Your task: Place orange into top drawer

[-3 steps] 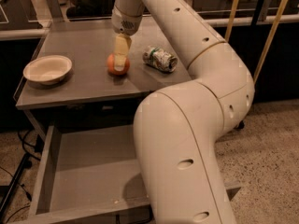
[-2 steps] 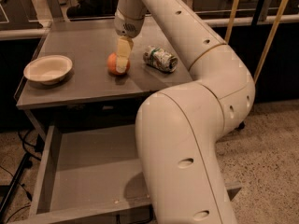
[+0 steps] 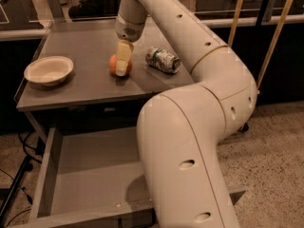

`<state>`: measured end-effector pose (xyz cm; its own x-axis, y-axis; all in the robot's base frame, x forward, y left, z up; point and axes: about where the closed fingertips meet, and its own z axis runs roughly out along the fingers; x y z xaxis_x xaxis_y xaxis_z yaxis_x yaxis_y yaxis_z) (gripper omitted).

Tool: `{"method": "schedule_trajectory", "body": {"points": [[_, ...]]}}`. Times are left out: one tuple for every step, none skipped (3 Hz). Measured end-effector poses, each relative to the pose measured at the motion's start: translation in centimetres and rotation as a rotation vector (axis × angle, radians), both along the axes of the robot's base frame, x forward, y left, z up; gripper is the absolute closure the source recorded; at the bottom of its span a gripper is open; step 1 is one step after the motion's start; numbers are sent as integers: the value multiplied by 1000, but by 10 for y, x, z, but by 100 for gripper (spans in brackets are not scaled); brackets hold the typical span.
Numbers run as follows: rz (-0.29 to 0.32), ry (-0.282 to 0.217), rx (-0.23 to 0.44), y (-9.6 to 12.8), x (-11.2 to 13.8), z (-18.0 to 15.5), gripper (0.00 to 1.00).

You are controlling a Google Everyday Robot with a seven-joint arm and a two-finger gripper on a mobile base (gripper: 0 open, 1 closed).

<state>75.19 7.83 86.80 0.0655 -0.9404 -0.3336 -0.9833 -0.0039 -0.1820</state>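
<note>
The orange [image 3: 113, 64] sits on the grey tabletop [image 3: 90, 87], near its middle. My gripper [image 3: 123, 64] comes straight down from the white arm and is at the orange, covering its right side. The top drawer [image 3: 90, 175] is pulled open below the tabletop. Its flat grey bottom is bare, and my arm's big white link hides its right part.
A green-and-white can [image 3: 162, 59] lies on its side just right of the orange. A shallow cream bowl [image 3: 48, 70] stands at the tabletop's left end. Black cables [image 3: 21, 146] run along the floor at the left. Wooden poles [image 3: 278, 30] lean at the right.
The gripper has shifted very slightly at the orange. The orange stays on the tabletop in about the same place.
</note>
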Motion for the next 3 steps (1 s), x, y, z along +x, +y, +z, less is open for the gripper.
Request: {"method": "schedule_trajectory", "body": {"points": [[-13,12,16,3,1,-7,0],[-28,31,44,8,-1,-17,0],[-40,45,54,10,-1,-26,0]]}}
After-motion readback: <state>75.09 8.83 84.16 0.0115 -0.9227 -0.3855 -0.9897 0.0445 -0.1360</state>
